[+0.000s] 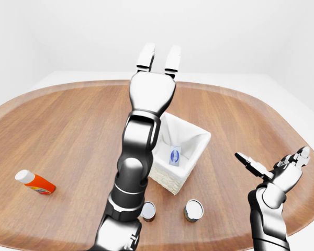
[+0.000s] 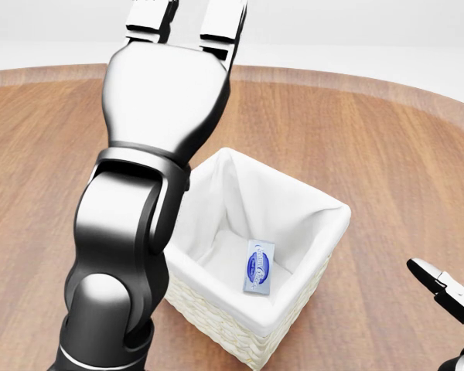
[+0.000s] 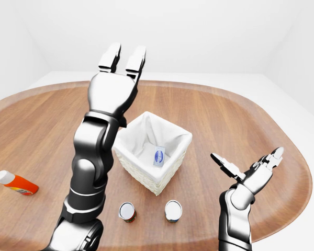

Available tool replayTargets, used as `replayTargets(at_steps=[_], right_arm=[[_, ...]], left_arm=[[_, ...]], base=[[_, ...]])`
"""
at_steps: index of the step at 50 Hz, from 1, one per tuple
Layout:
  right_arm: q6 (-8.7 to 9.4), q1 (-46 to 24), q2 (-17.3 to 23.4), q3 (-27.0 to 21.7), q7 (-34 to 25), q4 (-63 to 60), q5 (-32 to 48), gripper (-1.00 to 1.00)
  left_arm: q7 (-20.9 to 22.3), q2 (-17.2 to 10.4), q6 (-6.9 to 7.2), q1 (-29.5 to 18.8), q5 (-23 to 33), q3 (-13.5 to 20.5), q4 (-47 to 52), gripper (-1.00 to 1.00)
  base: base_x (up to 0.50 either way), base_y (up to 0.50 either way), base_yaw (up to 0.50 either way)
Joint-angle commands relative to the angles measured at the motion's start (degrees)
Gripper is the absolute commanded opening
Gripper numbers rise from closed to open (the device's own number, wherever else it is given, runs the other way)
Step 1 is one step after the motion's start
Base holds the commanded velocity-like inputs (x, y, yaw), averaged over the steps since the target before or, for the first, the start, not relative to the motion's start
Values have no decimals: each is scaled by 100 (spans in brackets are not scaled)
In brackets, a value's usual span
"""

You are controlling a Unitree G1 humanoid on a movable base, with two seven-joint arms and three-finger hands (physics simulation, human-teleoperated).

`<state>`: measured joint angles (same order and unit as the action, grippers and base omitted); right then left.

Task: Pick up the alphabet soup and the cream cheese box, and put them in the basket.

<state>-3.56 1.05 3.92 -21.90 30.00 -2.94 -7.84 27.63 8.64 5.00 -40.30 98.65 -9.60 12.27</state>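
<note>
The white-lined wicker basket (image 2: 313,193) stands mid-table. The cream cheese box (image 2: 260,266) lies flat on its floor, blue oval label up. Two small cans (image 3: 127,212) (image 3: 173,210) stand on the table just below the basket in the right-eye view; I cannot tell which is the alphabet soup. My left hand (image 3: 121,58) is raised high above the basket's left side, fingers straight, open and empty. My right hand (image 3: 247,159) hovers at the lower right, open and empty, well apart from the basket and the cans.
An orange bottle with a white cap (image 3: 14,182) lies on its side at the far left of the oval wooden table (image 3: 225,120). My left forearm (image 2: 131,232) covers the basket's left edge in the head view.
</note>
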Motion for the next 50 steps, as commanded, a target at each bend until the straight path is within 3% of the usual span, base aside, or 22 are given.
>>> replayTargets(at_steps=[1, 5, 16, 27, 41, 44, 50], right_arm=[[-10, 7, -3, 3, 0, 2, 3, 100], [-44, -10, 7, 1, 0, 57, -3, 100], [100, 21, -10, -3, 0, -115, 4, 100], [33, -11, 4, -5, 0, -13, 0, 100], [-2, -3, 1, 6, 0, 12, 6, 100], [-8, -12, 5, 6, 0, 28, 9, 100], [17, 2, -2, 10, 0, -15, 7, 100]], left_arm=[[19, -52, 0, 679, -114, -19, 1081, 100], [-50, -100, 0, 919, -196, 1, 1362, 100], [-336, -395, 0, 1208, -768, 276, 1628, 100], [-586, -653, 0, 1566, -1458, 467, 1953, 100], [-1076, -1073, 0, 2202, -2205, 905, 2449, 100], [-1157, -1160, 0, 2272, -2153, 985, 2491, 100], [-1336, -1341, 0, 2476, -2674, 1280, 2548, 100]], base=[[0, 0, 0], [0, 0, 0], [0, 0, 0], [0, 0, 0], [0, 0, 0], [0, 0, 0], [0, 0, 0]])
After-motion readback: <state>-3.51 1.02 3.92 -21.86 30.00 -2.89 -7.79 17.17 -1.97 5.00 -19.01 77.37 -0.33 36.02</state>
